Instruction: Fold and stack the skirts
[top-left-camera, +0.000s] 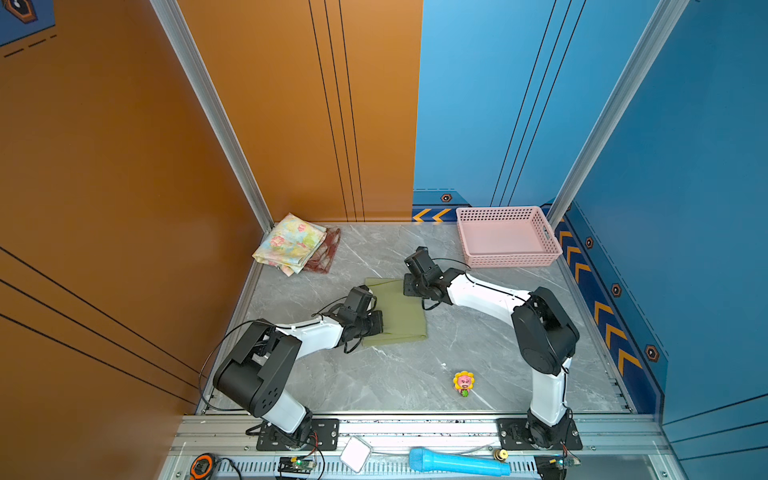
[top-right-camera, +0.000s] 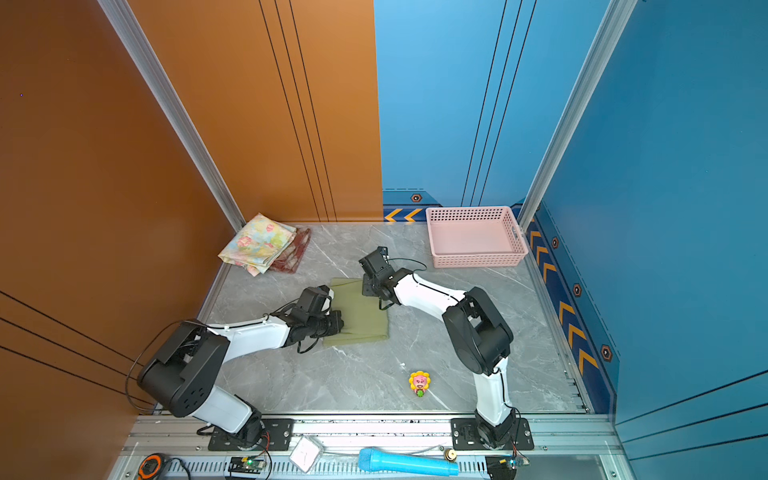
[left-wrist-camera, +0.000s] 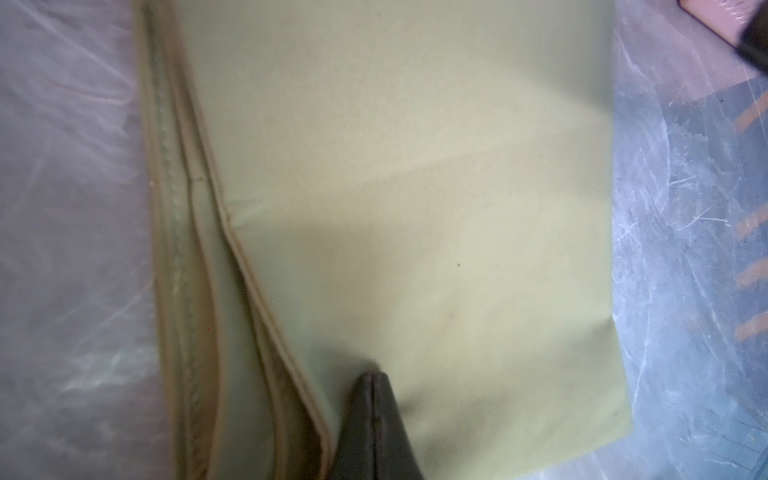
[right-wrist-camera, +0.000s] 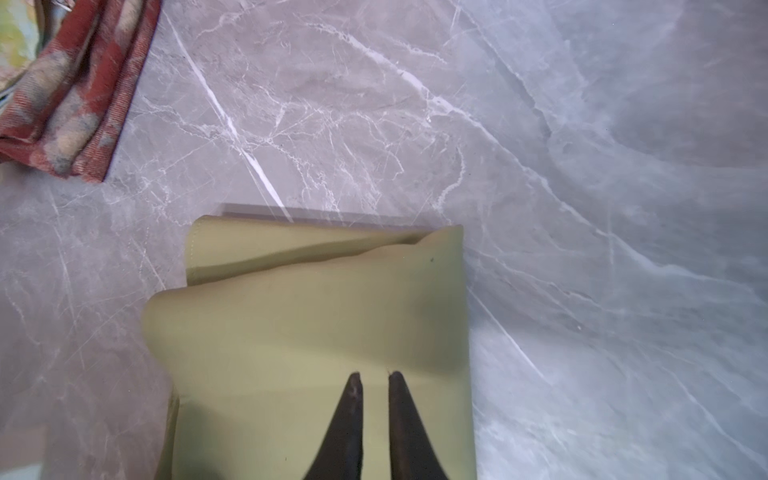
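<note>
Risk assessment: the olive skirt (top-left-camera: 401, 316) is folded but not yet on the stack. Its layers are not flush. In the right wrist view a lower layer shows beyond the upper one at the end facing the far edge, and the left wrist view shows stitched edges fanned apart along one side. A lift from a single layer would probably let the fold fall open. The marbled worktop (top-left-camera: 478, 340) looks smooth, so a sideways push is likely to slide or bunch the cloth.

The stack itself is a second hazard. The floral skirt (top-left-camera: 289, 243) lies skewed on the plaid skirt (top-left-camera: 326, 253) in the far left corner, tight against the wall. A careless drop there could shift both.

Orientation: the olive skirt lies flat near the middle of the worktop. Its long axis appears to run from the far edge toward the near edge, slightly slanted.

Gripper state: the left gripper (left-wrist-camera: 372, 376) has its jaws pressed together, tip at the cloth surface, with no fabric seen between them. The right gripper (right-wrist-camera: 374, 374) shows a narrow gap over the skirt's far end, and no cloth is visibly pinched.
</note>
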